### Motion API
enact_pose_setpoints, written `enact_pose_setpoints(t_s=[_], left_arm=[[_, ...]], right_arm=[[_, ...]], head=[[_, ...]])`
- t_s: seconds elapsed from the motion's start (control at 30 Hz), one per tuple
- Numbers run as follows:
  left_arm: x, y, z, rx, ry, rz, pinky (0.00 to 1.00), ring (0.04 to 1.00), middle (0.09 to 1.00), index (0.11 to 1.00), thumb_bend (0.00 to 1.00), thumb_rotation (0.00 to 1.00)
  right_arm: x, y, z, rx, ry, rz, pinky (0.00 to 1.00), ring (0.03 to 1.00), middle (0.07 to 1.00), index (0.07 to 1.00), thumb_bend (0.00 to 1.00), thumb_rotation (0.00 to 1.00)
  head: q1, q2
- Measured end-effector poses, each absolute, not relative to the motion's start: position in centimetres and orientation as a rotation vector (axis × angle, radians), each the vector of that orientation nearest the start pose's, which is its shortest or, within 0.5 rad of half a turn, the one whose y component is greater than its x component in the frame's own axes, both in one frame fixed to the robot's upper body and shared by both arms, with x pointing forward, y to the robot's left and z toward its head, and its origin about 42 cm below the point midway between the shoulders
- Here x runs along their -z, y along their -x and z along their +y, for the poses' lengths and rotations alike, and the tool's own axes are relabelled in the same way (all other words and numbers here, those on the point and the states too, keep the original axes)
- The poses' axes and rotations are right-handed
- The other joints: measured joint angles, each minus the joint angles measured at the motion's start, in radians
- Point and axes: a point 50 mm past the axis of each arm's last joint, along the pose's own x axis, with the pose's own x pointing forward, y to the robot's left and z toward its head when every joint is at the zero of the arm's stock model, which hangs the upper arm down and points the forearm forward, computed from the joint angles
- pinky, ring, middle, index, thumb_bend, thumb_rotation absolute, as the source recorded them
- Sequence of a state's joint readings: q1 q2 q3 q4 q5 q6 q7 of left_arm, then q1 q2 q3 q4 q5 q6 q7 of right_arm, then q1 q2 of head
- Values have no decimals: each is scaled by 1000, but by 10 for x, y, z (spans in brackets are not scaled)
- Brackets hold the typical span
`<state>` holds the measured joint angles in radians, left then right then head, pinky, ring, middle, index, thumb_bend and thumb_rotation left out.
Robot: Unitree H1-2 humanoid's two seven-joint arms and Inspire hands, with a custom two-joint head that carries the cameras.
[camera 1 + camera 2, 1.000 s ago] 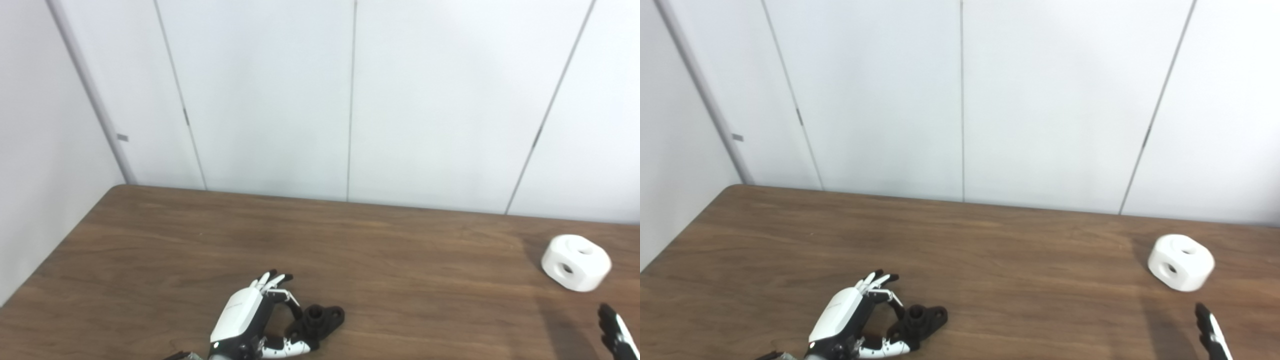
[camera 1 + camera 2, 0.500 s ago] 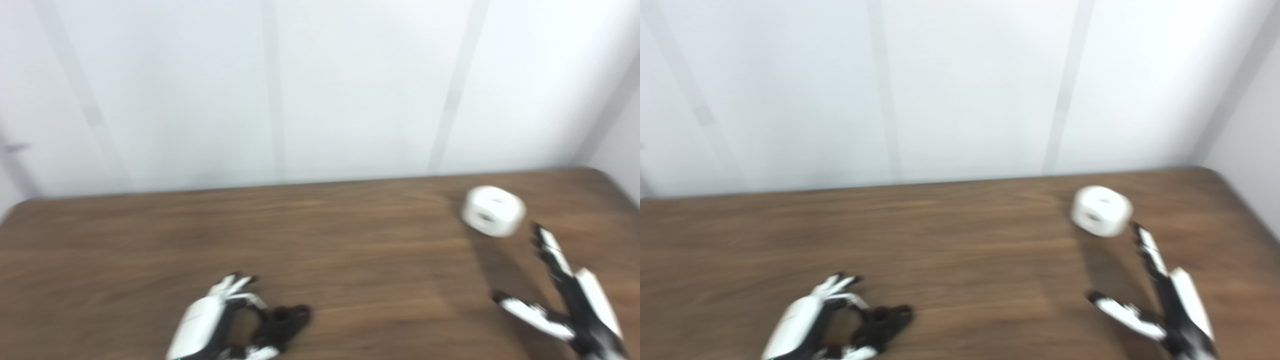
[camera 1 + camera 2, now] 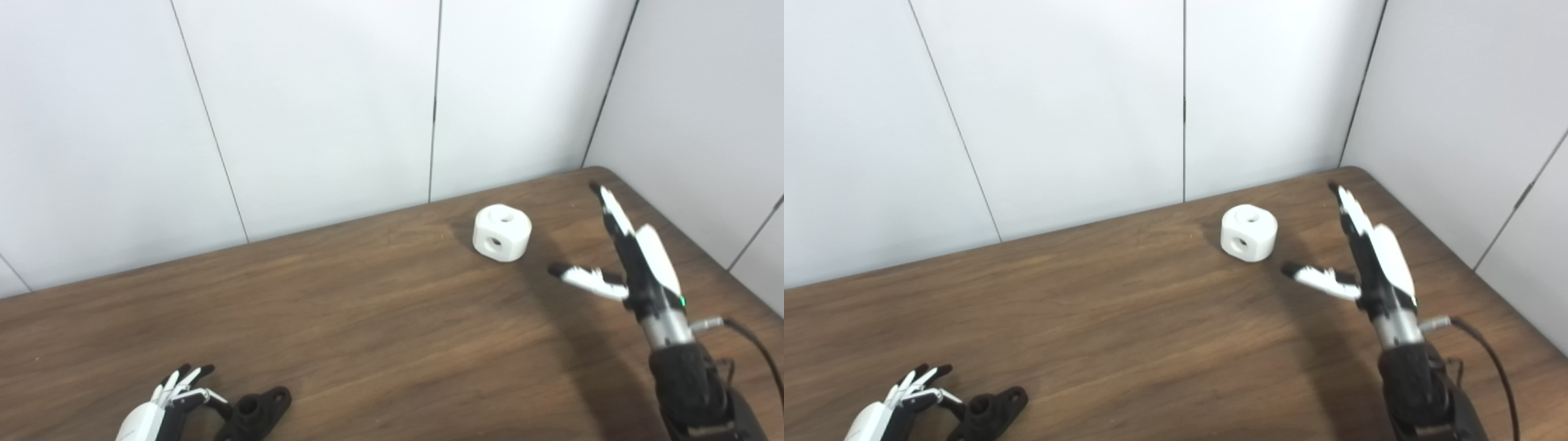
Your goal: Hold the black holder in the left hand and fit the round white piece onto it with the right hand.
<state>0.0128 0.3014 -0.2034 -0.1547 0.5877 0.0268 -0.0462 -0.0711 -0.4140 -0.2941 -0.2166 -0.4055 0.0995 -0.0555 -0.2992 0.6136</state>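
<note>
The brown wooden counter [image 3: 367,318] stands against white wall panels [image 3: 318,104], with its far right corner in view.

The round white piece [image 3: 502,232] sits on the counter near the far edge, toward that far right corner. It is a rounded block with a hole in its top face and another hole in the side that faces the near edge. It rests flat and nothing touches it.

The right robot hand [image 3: 631,257] is raised above the counter near the right edge, just beside the white piece on its right and nearer side, and apart from it. The hand is released: its fingers [image 3: 609,205] stretch straight toward the far edge, its thumb [image 3: 585,278] sticks out sideways toward the middle of the counter, and it grasps nothing. A dark cable [image 3: 753,343] trails from its wrist.

The black holder [image 3: 254,416] lies at the near edge of the counter, toward the near left corner, well apart from the white piece. The left robot hand [image 3: 162,410] is just beside it on its left, partly cut off by the bottom of both views. Its fingers curl toward the holder; whether they touch or grasp it cannot be told.
</note>
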Motion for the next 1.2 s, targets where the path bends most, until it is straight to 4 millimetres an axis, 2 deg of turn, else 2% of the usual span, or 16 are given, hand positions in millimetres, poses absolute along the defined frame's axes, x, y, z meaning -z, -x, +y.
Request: enact_pose_setpoints(t_s=[0.13, 0.27, 0.53, 0.67, 0.77, 0.9, 1.07, 1.13, 1.2], left_arm=[[-128, -272, 241, 219, -874, -130, 1000, 984, 895, 481, 519, 41], [-128, -271, 239, 219, -872, -131, 1000, 991, 899, 481, 519, 42], [-128, -270, 232, 218, -884, -140, 1000, 994, 904, 480, 519, 43], [-129, -270, 227, 212, -893, -137, 1000, 991, 899, 480, 519, 44], [-129, -269, 218, 204, -887, -127, 1000, 994, 902, 480, 519, 44], [-129, -269, 209, 196, -895, -119, 1000, 993, 905, 480, 519, 45], [-130, -270, 205, 200, -898, -125, 1000, 993, 907, 480, 519, 45], [-130, -271, 205, 199, -898, -126, 1000, 993, 907, 480, 519, 45], [-130, -270, 205, 197, -897, -127, 1000, 995, 907, 480, 519, 45]], right_arm=[[-261, -295, -394, 404, 820, -247, 1000, 1000, 1000, 954, 1000, 619], [-275, -301, -394, 403, 830, -243, 1000, 1000, 1000, 947, 1000, 584], [-275, -304, -395, 384, 827, -202, 999, 1000, 1000, 970, 1000, 547], [-281, -308, -403, 370, 860, -176, 999, 1000, 1000, 976, 991, 549], [-284, -315, -416, 365, 887, -150, 999, 1000, 1000, 980, 964, 491], [-284, -319, -427, 357, 903, -122, 995, 1000, 1000, 984, 942, 482], [-280, -323, -425, 334, 911, -110, 996, 1000, 1000, 985, 915, 421], [-276, -328, -425, 327, 914, -91, 995, 1000, 1000, 979, 917, 425], [-271, -330, -425, 322, 930, -72, 999, 1000, 1000, 967, 872, 281]], head=[[37, 8], [97, 17], [147, 23], [216, 43], [274, 64], [298, 68], [292, 64], [275, 58], [265, 54]])
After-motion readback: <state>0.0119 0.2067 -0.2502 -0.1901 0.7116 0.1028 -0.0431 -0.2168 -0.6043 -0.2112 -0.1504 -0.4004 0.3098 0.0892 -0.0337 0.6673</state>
